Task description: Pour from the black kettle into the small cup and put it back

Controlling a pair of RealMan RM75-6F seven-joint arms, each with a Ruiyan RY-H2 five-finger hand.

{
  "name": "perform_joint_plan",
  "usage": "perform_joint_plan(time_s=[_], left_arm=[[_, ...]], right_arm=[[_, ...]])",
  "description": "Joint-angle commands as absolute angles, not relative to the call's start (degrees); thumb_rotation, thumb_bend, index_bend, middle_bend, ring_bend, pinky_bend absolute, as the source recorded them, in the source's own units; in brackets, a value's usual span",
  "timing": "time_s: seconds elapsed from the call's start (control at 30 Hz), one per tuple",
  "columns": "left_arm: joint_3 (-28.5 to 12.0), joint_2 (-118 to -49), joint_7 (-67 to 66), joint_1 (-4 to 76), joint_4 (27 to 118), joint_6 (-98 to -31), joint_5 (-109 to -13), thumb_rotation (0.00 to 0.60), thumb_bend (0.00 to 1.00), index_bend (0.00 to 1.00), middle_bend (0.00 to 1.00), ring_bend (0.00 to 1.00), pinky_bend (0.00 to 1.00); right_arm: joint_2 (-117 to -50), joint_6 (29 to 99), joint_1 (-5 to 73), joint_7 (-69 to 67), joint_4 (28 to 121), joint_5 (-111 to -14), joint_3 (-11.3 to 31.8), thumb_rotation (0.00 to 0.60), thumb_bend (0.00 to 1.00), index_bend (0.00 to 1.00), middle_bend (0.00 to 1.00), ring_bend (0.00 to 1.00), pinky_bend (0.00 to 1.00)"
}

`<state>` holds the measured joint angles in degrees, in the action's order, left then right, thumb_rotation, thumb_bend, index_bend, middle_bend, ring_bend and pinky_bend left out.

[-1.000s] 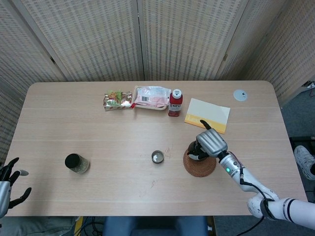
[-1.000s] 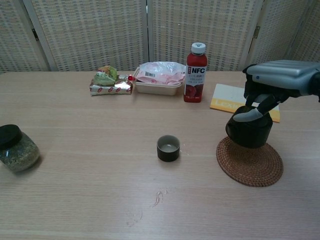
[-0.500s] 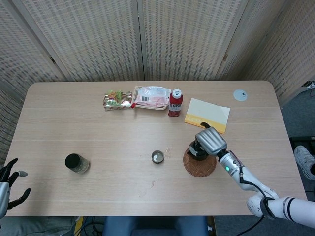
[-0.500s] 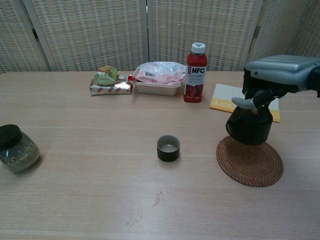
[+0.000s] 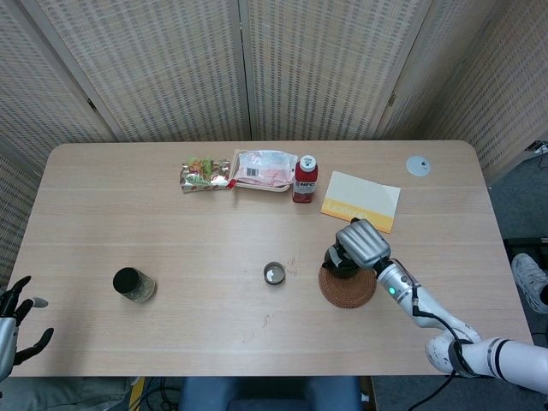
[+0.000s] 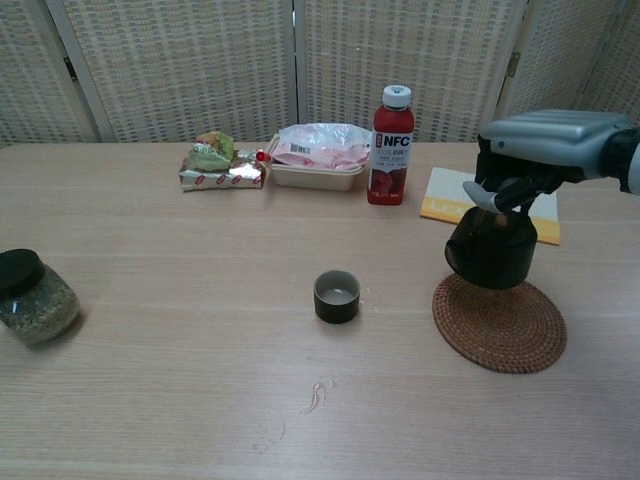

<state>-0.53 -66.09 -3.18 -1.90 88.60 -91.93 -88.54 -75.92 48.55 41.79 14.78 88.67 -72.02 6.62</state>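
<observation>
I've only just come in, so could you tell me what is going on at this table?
The robot's right hand grips the black kettle from above and holds it just over the woven coaster. The small cup stands apart to its left, and no pouring shows. The left hand hangs open off the table's near left corner, holding nothing.

right hand [image 6: 530, 160] grips round black kettle [image 6: 490, 252] | kettle now lifts clear of woven brown coaster [image 6: 499, 322] | shifts left
</observation>
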Motion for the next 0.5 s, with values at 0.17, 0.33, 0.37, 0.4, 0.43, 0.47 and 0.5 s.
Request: perform_joint_plan(time_s=[0.17, 0.33, 0.37, 0.4, 0.43, 0.47, 0.5], left_arm=[[-0.55, -66.21, -3.31, -1.75, 88.68, -91.7, -88.59, 0.6, 0.25, 0.39, 0.1, 0.17, 0.04], [-0.56, -66.27, -3.28, -1.71, 88.66, -91.64, -88.59, 0.6, 0.25, 0.39, 0.1, 0.17, 0.04], [-0.55, -66.26, -3.26, -1.72, 88.66, -91.65, -88.6, 0.6, 0.25, 0.39, 0.1, 0.17, 0.04], [-0.55, -66.26, -3.23, -1.75, 88.65, -91.68, -88.58, 0.6, 0.25, 0.39, 0.1, 0.17, 0.04], [-0.54, -66.26, -3.21, -1.79, 88.64, -91.72, -88.56, 0.6, 0.25, 0.39, 0.1, 0.17, 0.04], [-0.55, -66.25, -3.19, -1.81, 88.64, -91.76, -88.57, 0.6, 0.25, 0.39, 0.1, 0.17, 0.04], [-0.55, -66.26, -3.17, -1.84, 88.62, -91.82, -88.57, 0.6, 0.25, 0.39, 0.1, 0.17, 0.04]], right_arm=[[-75.75, 48.36, 42.25, 14.38, 88.66, -72.52, 6.59, 0.329, 0.66, 1.0, 1.0, 0.93, 0.41], [-75.83, 48.01, 42.69, 14.33, 88.72, -73.06, 6.33, 0.348, 0.68, 1.0, 1.0, 0.93, 0.41], [-75.87, 48.0, 42.76, 14.29, 88.72, -73.22, 6.3, 0.354, 0.68, 1.0, 1.0, 0.93, 0.41], [-75.94, 48.02, 42.85, 14.27, 88.69, -73.41, 6.27, 0.358, 0.69, 1.0, 1.0, 0.93, 0.41], [-75.98, 48.03, 42.92, 14.27, 88.7, -73.55, 6.24, 0.361, 0.69, 1.0, 1.0, 0.93, 0.41], [-76.04, 48.06, 42.99, 14.25, 88.71, -73.68, 6.24, 0.364, 0.7, 1.0, 1.0, 0.93, 0.41], [-76.11, 48.06, 43.09, 14.21, 88.75, -73.85, 6.22, 0.366, 0.7, 1.0, 1.0, 0.93, 0.41]])
